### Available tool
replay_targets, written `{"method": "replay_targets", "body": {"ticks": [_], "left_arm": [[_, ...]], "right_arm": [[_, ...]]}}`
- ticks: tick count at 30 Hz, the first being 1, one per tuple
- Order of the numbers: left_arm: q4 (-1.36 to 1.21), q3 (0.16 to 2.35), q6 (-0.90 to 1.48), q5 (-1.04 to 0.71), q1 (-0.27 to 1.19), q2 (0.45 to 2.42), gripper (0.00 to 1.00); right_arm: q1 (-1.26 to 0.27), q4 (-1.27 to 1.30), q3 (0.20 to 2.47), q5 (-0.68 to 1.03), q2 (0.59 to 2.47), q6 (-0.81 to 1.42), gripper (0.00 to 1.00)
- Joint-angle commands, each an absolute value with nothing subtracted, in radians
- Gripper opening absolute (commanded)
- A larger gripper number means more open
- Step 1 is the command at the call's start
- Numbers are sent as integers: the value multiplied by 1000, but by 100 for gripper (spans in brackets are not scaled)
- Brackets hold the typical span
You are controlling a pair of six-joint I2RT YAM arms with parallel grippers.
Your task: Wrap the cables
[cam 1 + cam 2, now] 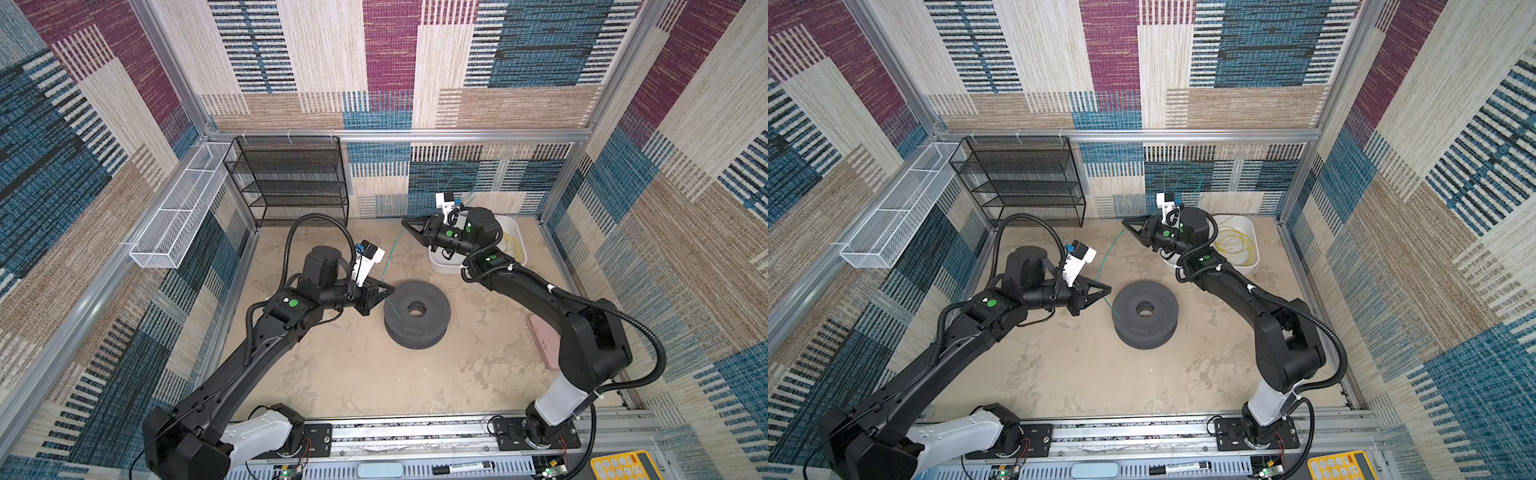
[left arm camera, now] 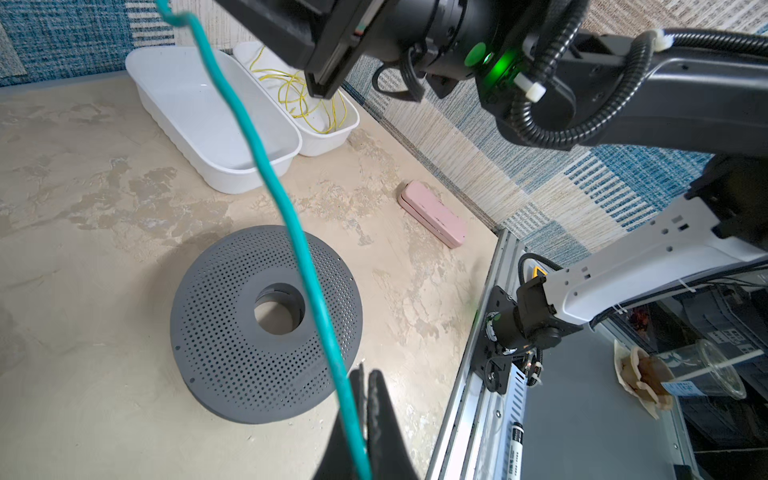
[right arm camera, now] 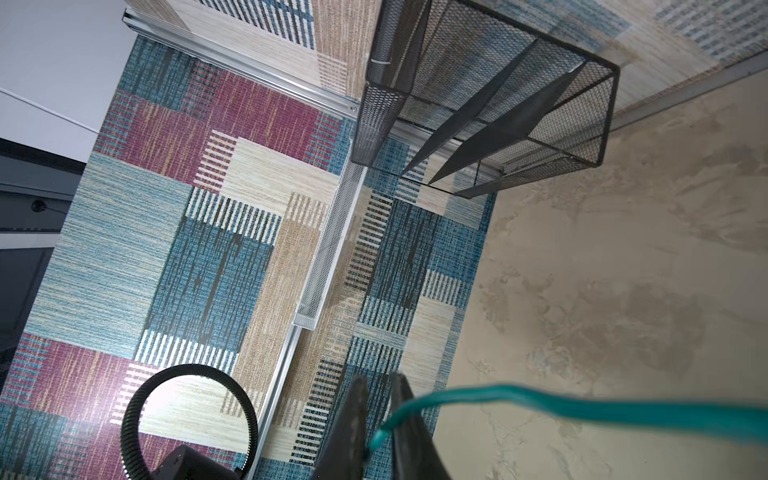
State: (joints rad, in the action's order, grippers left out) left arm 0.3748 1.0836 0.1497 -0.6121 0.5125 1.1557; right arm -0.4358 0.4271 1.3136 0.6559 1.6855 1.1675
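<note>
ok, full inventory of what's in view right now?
teal cable: 1, teal, strung between both grippers, tail down at the spool
yellow cable: 1, yellow, loose coil in one bin
bins: 2, white, back right, side by side; one empty
spool: 1, grey perforated, centre
case: 1, pink, right side
mesh shelf: 1, black, back left
mesh basket: 1, white, left wall
marker: 1, black and white, front rail
calculator: 1, yellow, front right
left gripper: 1, black, shut on teal cable beside spool
right gripper: 1, black, shut on teal cable near bins
</note>
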Motion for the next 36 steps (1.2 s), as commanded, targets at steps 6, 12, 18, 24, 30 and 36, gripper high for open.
{"method": "replay_targets", "body": {"ticks": [6, 12, 18, 24, 30, 36], "left_arm": [[455, 1066, 89, -651, 520, 1142, 0], [516, 1053, 74, -636, 545, 1161, 0], [540, 1027, 73, -631, 583, 1180, 0], [554, 1005, 65, -588, 616, 1186, 0], [605, 1054, 46, -481, 619, 1178, 49], [746, 1236, -30, -240, 616, 1116, 79]], "right_arm": [[-382, 361, 1472, 628, 1699, 1094, 0], [-340, 314, 1537, 626, 1706, 1071, 0], [-321, 308, 1527, 607, 1684, 1064, 0], [-305, 295, 1534, 607, 1663, 1046, 0], [-310, 224, 1530, 609, 1648, 971, 0], [-341, 134, 1446, 569, 1598, 847, 0]]}}
